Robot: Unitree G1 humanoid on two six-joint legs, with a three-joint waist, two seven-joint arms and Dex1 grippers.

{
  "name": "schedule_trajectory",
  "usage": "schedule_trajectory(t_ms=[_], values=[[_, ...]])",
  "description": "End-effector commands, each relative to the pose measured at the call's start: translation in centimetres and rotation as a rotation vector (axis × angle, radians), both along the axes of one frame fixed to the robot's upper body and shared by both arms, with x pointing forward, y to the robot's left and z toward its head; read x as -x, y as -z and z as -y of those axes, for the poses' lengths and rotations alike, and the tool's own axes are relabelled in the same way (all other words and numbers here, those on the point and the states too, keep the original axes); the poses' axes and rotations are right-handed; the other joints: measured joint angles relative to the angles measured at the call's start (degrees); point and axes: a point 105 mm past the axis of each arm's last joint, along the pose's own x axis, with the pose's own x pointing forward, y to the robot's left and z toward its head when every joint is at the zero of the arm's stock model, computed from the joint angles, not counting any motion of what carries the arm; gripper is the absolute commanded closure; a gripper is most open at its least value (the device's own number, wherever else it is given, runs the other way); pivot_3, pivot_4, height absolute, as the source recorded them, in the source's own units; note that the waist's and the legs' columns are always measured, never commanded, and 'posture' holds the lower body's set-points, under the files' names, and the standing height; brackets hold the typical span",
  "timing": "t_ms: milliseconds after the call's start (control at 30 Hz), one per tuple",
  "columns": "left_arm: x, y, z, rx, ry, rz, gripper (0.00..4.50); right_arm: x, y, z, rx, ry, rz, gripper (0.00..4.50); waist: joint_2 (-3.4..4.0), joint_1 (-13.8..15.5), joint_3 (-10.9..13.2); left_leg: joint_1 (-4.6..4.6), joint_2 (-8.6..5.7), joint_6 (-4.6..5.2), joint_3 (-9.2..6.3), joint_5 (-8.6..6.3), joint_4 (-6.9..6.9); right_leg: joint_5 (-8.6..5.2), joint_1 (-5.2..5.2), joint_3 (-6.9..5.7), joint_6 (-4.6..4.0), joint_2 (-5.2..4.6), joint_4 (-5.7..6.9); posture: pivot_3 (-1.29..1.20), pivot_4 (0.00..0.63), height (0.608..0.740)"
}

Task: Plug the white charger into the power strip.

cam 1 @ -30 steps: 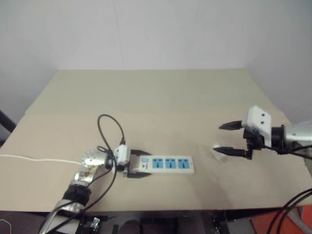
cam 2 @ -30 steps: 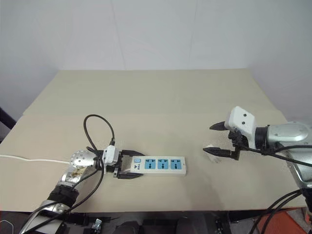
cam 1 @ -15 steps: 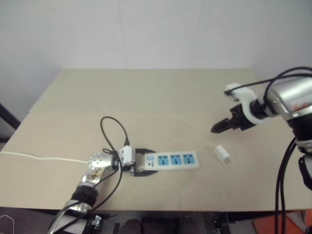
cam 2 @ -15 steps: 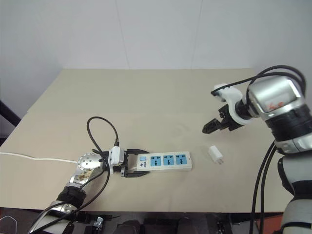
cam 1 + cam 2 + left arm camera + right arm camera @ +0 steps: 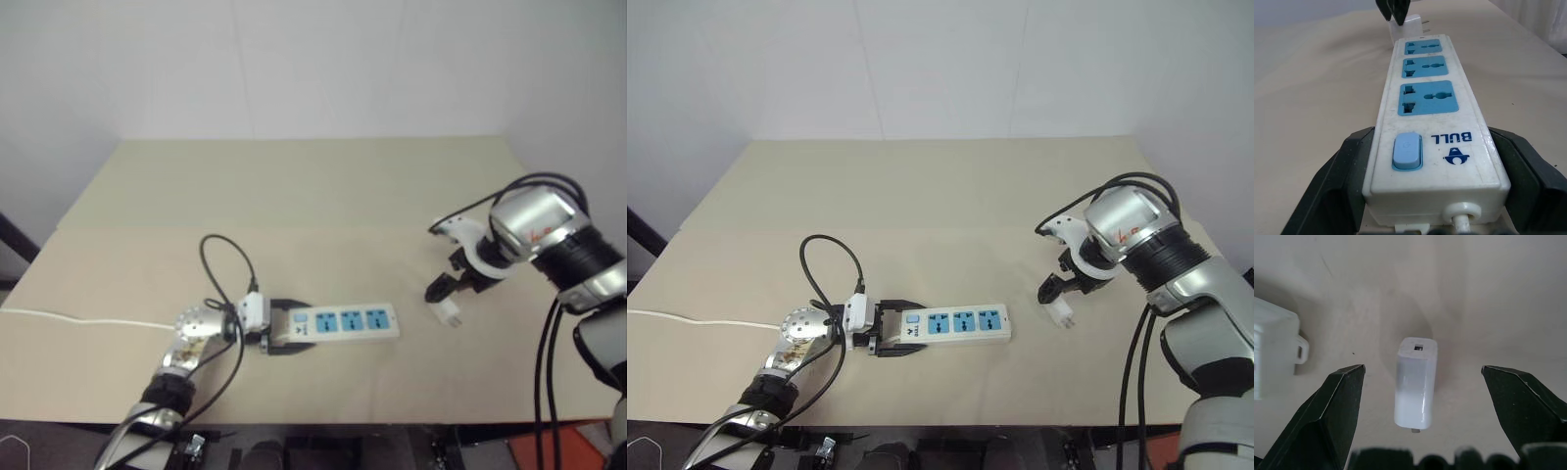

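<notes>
**A:** so what's the setup looking like? room first pls

**B:** a plain white wall is filling the top of the frame, and a big beige table is taking up pretty much everything below it. There's a faint seam running across the tabletop about mid-frame.

**A:** and the actual stuff?

**B:** the power strip is lying flat in the lower middle of the frame, three blue sockets facing up. Its thin white cord is trailing off to the left edge. The left gripper is sitting around the switch end, black fingers spread wide on either side of the casing; can't tell if they're actually pressing it.

**A:** charger?

**B:** the white charger is lying on its side right of the strip, apart from it. The right gripper is pointing down over it, jaws gaping, nothing gripped.

**A:** any writing?

**B:** "BULL" with a little logo is showing beside the blue switch.
</notes>
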Motion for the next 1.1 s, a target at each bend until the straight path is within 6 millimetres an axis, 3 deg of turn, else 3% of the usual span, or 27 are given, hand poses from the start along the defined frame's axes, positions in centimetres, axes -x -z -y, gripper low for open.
schedule_trajectory(t_ms=[33, 133, 233, 500, 667, 833, 967, 1033, 1100], values=[[1.2, 1.5, 0.4, -0.049, 0.045, -0.057, 1.2, -0.2, 0.5, -0.1, 0.022, -0.019, 0.011, 0.0, 0.0, 0.0, 0.0, 0.0, 0.0, 0.0, 0.0, 0.0, 0.0, 0.0, 0.0, 0.0, 0.0, 0.0, 0.0, 0.0, 0.15, 0.74], [1.3, 1.4, 0.3, -0.061, 0.052, -0.065, 1.2, -0.2, 1.4, -0.3, 0.022, -0.03, 0.0, 0.0, 0.01, -0.3, 0.0, -0.01, 0.0, 0.0, 0.0, 0.0, 0.0, 0.0, -0.01, 0.0, 0.0, 0.0, 0.0, 0.0, 0.15, 0.74], [1.3, 1.4, 0.1, -0.073, 0.058, -0.068, 1.2, -0.6, 2.2, -0.5, 0.02, -0.065, 0.015, 0.63, -0.01, -0.5, 0.0, 0.0, 0.01, 0.0, 0.0, 0.0, 0.0, 0.0, 0.01, 0.0, 0.0, 0.02, 0.0, 0.0, 0.15, 0.74], [1.4, 1.4, -0.1, -0.087, 0.069, -0.076, 1.2, -0.7, 2.8, -1.5, 0.008, -0.119, 0.019, 3.34, -0.05, -1.3, -0.1, 0.12, 0.03, 0.0, 0.0, 0.0, 0.0, 0.0, 0.1, 0.0, 0.0, 0.05, 0.0, 0.0, 0.15, 0.74], [1.6, 1.3, -0.4, -0.117, 0.091, -0.086, 1.2, -1.4, 1.6, -2.3, -0.028, -0.174, 0.118, 3.4, -0.12, -1.3, -0.2, 0.14, 0.06, 0.0, -0.01, 0.0, 0.0, 0.0, 0.11, 0.0, 0.0, 0.07, 0.0, 0.0, 0.15, 0.74], [1.6, 1.2, -0.9, -0.14, 0.09, -0.103, 1.2, -3.1, -4.3, -4.9, -0.295, -0.326, 0.461, 3.4, -0.1, -1.4, -0.2, 0.06, 0.06, 0.0, 0.03, 0.0, 0.0, 0.0, -0.03, 0.07, 0.0, 0.09, 0.01, 0.0, 0.15, 0.74], [1.5, 1.2, -1.2, -0.148, 0.081, -0.104, 1.2, -2.2, -8.1, -7.0, -0.623, -0.475, 0.793, 3.4, -0.2, -1.1, -0.3, 0.07, 0.13, 0.01, -0.02, 0.0, -0.05, 0.01, 0.09, 0.01, 0.0, 0.15, 0.04, 0.0, 0.15, 0.74], [1.5, 1.2, -1.3, -0.149, 0.077, -0.104, 1.2, -1.3, -8.2, -7.6, -0.703, -0.521, 0.87, 3.4, -0.2, -1.2, -0.3, 0.13, 0.18, 0.05, -0.07, -0.03, -0.07, 0.01, 0.23, -0.04, 0.0, 0.19, 0.03, 0.0, 0.15, 0.74], [1.4, 1.3, -1.4, -0.152, 0.072, -0.103, 1.2, -0.3, -6.9, -8.6, -0.754, -0.555, 0.875, 3.4, -0.2, -1.2, -0.3, 0.16, 0.16, 0.06, -0.03, -0.03, -0.06, 0.01, 0.28, -0.01, 0.01, 0.16, 0.04, 0.0, 0.15, 0.74]])
